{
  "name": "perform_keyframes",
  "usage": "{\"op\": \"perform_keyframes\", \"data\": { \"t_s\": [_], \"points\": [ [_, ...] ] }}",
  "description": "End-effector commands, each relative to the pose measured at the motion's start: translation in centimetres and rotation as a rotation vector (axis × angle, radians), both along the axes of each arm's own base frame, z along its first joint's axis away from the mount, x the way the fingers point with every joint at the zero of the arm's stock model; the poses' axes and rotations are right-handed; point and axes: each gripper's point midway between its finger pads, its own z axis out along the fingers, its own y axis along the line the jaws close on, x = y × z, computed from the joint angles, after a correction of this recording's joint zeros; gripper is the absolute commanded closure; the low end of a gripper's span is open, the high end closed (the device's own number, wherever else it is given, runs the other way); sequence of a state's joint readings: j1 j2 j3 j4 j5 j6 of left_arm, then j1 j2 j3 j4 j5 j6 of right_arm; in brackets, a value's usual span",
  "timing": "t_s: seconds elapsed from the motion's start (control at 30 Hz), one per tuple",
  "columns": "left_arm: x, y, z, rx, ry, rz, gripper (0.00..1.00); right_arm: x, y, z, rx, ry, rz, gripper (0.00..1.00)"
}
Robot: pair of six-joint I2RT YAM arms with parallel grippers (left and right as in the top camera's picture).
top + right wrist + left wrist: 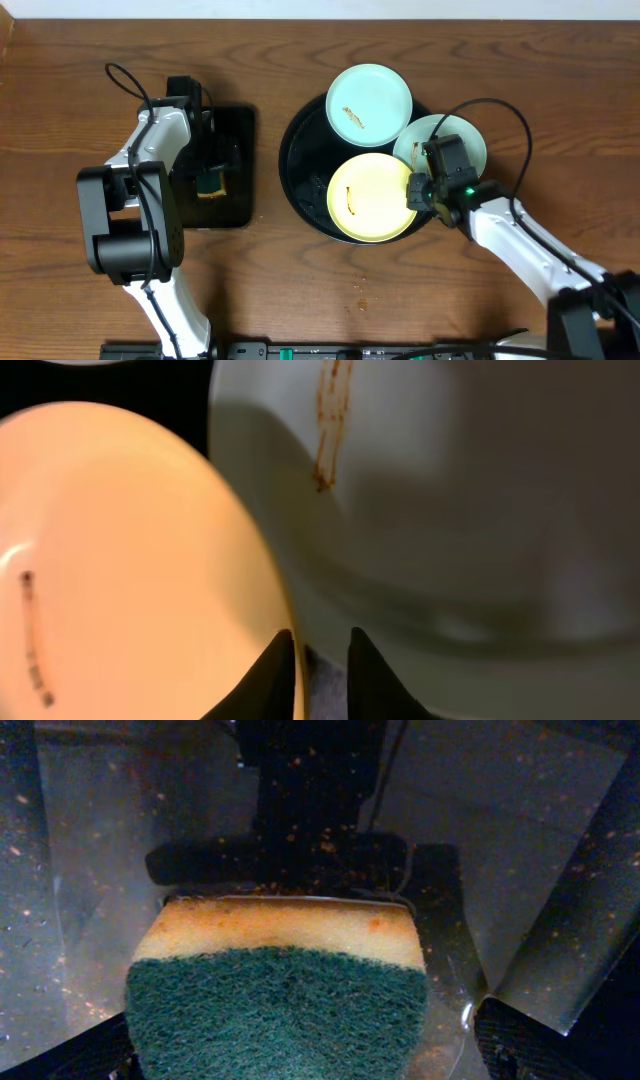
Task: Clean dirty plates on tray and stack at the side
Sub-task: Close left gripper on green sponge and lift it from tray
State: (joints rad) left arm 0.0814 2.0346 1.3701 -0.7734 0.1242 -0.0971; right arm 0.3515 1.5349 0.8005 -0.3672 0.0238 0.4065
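The round black tray (pixel 295 165) holds a pale yellow plate (pixel 372 195) with a brown smear and a mint plate (pixel 369 103) with a smear. A second mint plate (pixel 470 140) lies at the tray's right rim, partly under my right arm. My right gripper (pixel 415 192) is at the yellow plate's right edge. In the right wrist view its fingers (pixel 320 645) are closing on the yellow plate's (pixel 120 560) rim, next to the smeared mint plate (pixel 420 510). My left gripper (pixel 212 180) is open around a green-and-yellow sponge (pixel 280 990).
The sponge (pixel 211 185) lies in a smaller rectangular black tray (pixel 240 130) at the left, speckled with crumbs. A few crumbs lie on the wood tabletop (pixel 360 295) in front of the round tray.
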Motion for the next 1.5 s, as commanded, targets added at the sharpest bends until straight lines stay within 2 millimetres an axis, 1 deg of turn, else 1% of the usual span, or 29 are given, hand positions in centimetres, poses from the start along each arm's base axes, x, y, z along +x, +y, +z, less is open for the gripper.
{"op": "perform_keyframes", "data": {
  "t_s": [0.0,0.07,0.1,0.13,0.3,0.37,0.6,0.67,0.73,0.83,0.93,0.97,1.03,1.07,1.1,1.13,1.2,1.3,1.37,1.4,1.43,1.47],
  "points": [
    [-0.8,-0.2,-0.9,-0.009,0.035,-0.006,0.03,-0.2,0.0,-0.9,-0.018,0.011,-0.001,0.86],
    [-0.8,-0.2,-0.9,-0.009,0.035,-0.006,0.03,0.1,0.1,-0.8,-0.014,-0.001,-0.001,0.89],
    [-0.8,-0.2,-0.9,-0.009,0.035,-0.006,0.03,0.3,0.2,-0.7,-0.011,-0.009,-0.001,0.92],
    [-0.8,-0.2,-0.9,-0.009,0.035,-0.006,0.03,0.3,0.2,-0.6,-0.009,-0.013,-0.001,0.98],
    [-0.8,-0.2,-0.9,-0.009,0.035,-0.006,0.03,0.6,0.3,-0.5,-0.004,-0.027,-0.001,0.99],
    [-0.8,-0.2,-0.9,-0.009,0.035,-0.006,0.03,1.0,0.4,0.0,0.003,-0.045,-0.001,0.99],
    [-0.8,-0.2,-0.9,-0.009,0.035,-0.006,0.04,2.2,0.8,3.7,0.015,-0.148,0.032,0.99],
    [-0.8,-0.2,-0.9,-0.009,0.035,-0.006,0.04,2.4,0.9,4.5,0.023,-0.173,0.034,0.99],
    [-0.8,-0.2,-0.9,-0.009,0.036,-0.006,0.04,2.2,1.0,4.5,0.021,-0.167,0.038,0.99],
    [-1.1,-0.2,-1.2,-0.01,0.046,-0.006,0.05,1.3,1.4,3.6,0.008,-0.129,0.053,0.99],
    [-1.8,-0.3,-1.4,-0.012,0.069,-0.007,0.1,0.7,1.7,3.1,-0.029,-0.113,0.066,0.99],
    [-2.2,-0.3,-1.5,-0.013,0.082,-0.007,0.19,0.6,1.8,3.0,-0.052,-0.12,0.067,0.99],
    [-2.3,-0.3,-1.5,-0.013,0.087,-0.006,0.28,0.7,1.8,3.1,-0.065,-0.129,0.064,0.99],
    [-2.3,-0.3,-1.5,-0.013,0.087,-0.006,0.35,0.7,1.8,3.1,-0.066,-0.13,0.059,0.99],
    [-2.3,-0.3,-1.5,-0.013,0.086,-0.006,0.46,0.7,1.8,3.1,-0.06,-0.128,0.048,0.99],
    [-2.3,-0.3,-1.5,-0.013,0.086,-0.006,0.63,0.7,1.7,3.0,-0.058,-0.125,0.041,0.99],
    [-2.2,-0.3,-1.5,-0.013,0.084,-0.006,0.92,0.7,1.5,3.0,-0.058,-0.122,0.014,0.99],
    [-1.6,-0.2,-1.0,-0.011,0.06,-0.006,0.93,0.7,1.3,3.0,-0.06,-0.122,-0.003,0.99],
    [-0.8,-0.2,0.2,-0.009,0.032,-0.006,0.93,0.8,1.3,3.0,-0.059,-0.126,-0.004,0.99],
    [-0.3,-0.1,1.0,-0.006,0.007,-0.006,0.93,0.8,1.3,3.1,-0.058,-0.128,-0.004,0.99],
    [0.6,0.0,2.8,-0.001,-0.055,-0.006,0.93,0.9,1.4,3.2,-0.055,-0.134,-0.004,0.99],
    [1.0,0.0,3.9,0.002,-0.094,-0.006,0.93,1.0,1.4,3.2,-0.054,-0.137,-0.004,0.99]
  ]
}}
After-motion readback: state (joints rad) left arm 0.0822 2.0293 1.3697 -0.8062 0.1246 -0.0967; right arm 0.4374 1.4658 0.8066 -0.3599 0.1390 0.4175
